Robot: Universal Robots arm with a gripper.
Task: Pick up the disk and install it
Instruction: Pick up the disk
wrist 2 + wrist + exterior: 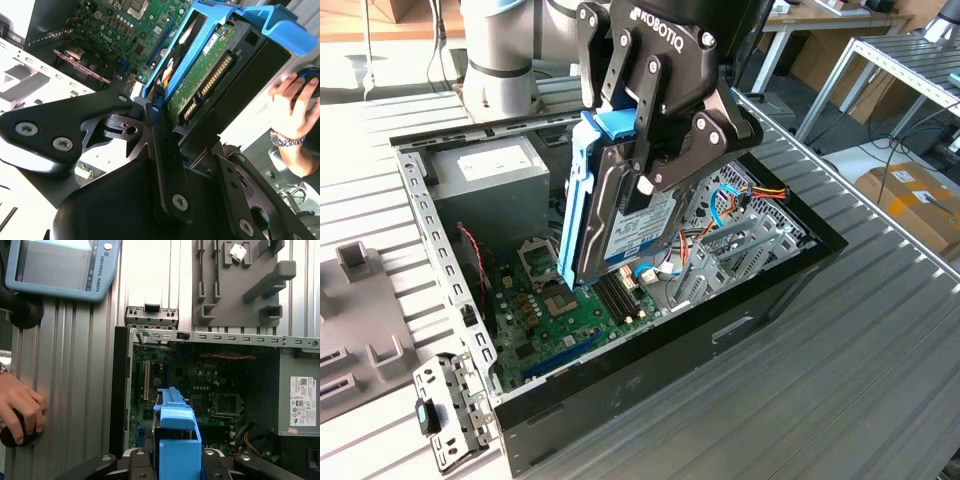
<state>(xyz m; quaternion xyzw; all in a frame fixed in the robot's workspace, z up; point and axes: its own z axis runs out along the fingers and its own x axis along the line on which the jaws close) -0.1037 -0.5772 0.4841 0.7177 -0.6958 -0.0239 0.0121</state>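
My gripper (645, 165) is shut on the disk (635, 225), a silver hard drive with a white-and-blue label and blue side rails. The disk hangs upright on its edge above the open computer case (760, 290), over the green motherboard (570, 310). In the second wrist view the disk (210, 70) shows its green circuit board and connector, with a black finger (160, 145) pressed on its blue rail. The first wrist view looks down the blue rail (175, 440) onto the motherboard (200, 385) inside the case.
A grey power-supply box (485, 185) sits in the case's far corner, and cables and a metal drive cage (740, 235) fill the exterior view's right. A person's hand (17, 412) rests on the table beside a teach pendant (60, 267). A grey fixture plate (240, 282) lies beside the case.
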